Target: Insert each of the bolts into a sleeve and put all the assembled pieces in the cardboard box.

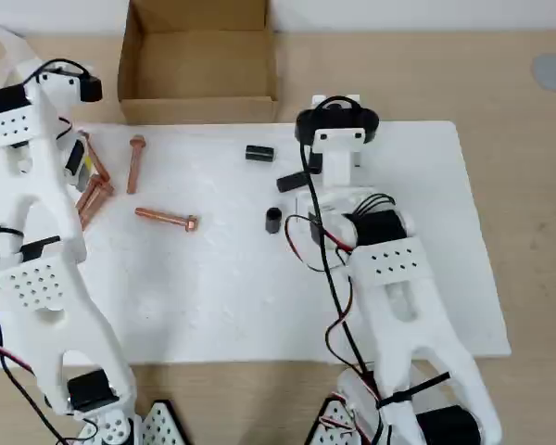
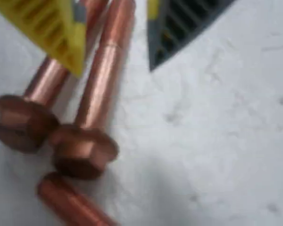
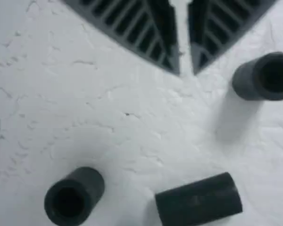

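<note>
Left gripper (image 2: pixel 114 69) spread over the bolts (image 2: pixel 104 80); right gripper (image 3: pixel 185 70) pinched nearly together above the sleeves (image 3: pixel 198 200).
Left fingers stand apart, one copper shaft between them, at the high view's left edge; right fingers hold nothing, mid-frame; the cardboard box (image 1: pixel 199 109) sits upper left.

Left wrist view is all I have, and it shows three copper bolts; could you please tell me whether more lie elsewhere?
Observer: Yes, two more bolts lie apart from that cluster on the foam sheet.
Operator: Thank you; where are the sleeves?
Observer: Four black sleeves lie on the foam close to the right gripper.
Operator: And the cardboard box?
Observer: It stands open-topped just beyond the foam's far edge.
</note>
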Controlling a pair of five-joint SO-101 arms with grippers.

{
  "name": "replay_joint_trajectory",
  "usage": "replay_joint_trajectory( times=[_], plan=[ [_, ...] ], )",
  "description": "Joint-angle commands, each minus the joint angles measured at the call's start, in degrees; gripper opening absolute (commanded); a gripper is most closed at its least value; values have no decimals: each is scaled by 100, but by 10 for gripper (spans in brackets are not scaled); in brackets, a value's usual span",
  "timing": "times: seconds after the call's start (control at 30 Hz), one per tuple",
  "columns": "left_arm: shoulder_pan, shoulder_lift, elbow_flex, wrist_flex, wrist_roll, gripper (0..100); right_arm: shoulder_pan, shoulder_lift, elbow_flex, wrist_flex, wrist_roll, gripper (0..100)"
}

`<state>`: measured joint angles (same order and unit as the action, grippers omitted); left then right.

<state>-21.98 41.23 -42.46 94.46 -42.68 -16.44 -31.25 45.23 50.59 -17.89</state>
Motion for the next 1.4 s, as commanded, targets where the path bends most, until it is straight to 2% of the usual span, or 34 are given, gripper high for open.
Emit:
replay_joint_trajectory(
  times=[0.0,0.6,0.63,0.7,0.87,1.1,1.23,1.37],
  plan=[
    [176,-338,220,-237,-53,106,-57,4,-4,-114,-18,12],
    [290,-330,1881,-1820,-26,102,-75,4,4,-79,-26,12],
    [281,-330,1978,-1881,-18,96,-75,4,4,-79,-26,12],
    [281,-330,2066,-1925,-9,12,-75,4,4,-70,-26,12],
    [255,-400,2057,-1881,237,9,-189,4,136,-70,-53,12],
    [281,-1297,782,-466,580,12,-716,4,145,-79,-62,12],
    [299,-2053,0,273,835,12,-778,13,-207,-70,35,13],
    [281,-2826,-211,554,1459,12,-743,13,-611,-105,993,87]
  ],
)
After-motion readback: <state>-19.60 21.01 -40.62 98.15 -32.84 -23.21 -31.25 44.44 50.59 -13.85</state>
